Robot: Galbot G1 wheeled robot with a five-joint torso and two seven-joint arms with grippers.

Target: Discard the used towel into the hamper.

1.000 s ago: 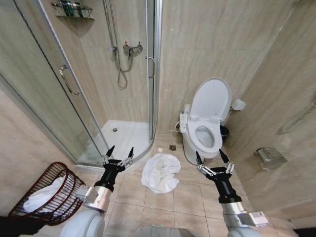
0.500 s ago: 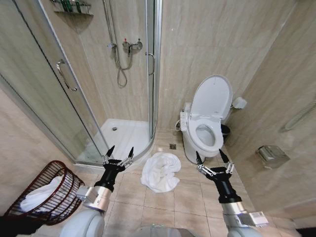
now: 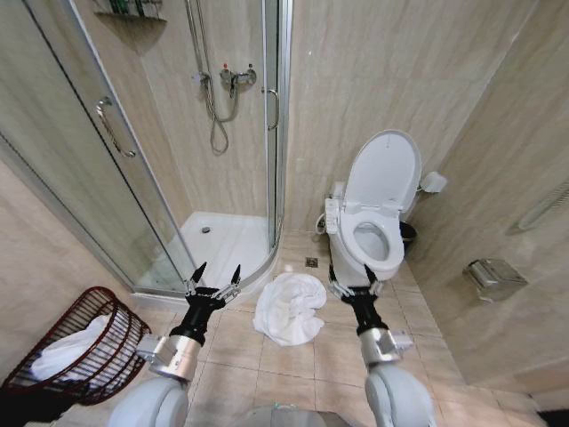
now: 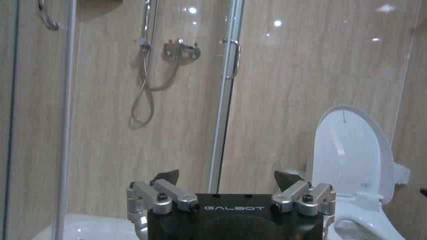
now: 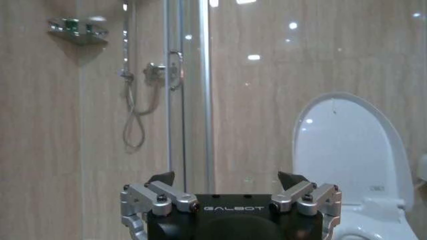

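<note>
Now | crumpled white towel [image 3: 289, 308] (terry) on tiles | both pincers [image 3: 213, 273] [image 3: 352, 275] agape, empty | ribbed hamper [image 3: 102, 351]

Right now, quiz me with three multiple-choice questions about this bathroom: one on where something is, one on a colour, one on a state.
1. Where does the white towel lie?
A. in the hamper
B. on the floor tiles between the two grippers
C. on the toilet seat

2. What colour is the hamper?
A. dark red-brown
B. blue
C. white

3. How is the toilet lid?
A. shut
B. missing
C. raised

Answers: 1 B, the towel lies crumpled on the tiles between the left gripper and the right gripper. 2 A, its wire ribs are dark red-brown. 3 C, the lid stands up against the wall.
</note>
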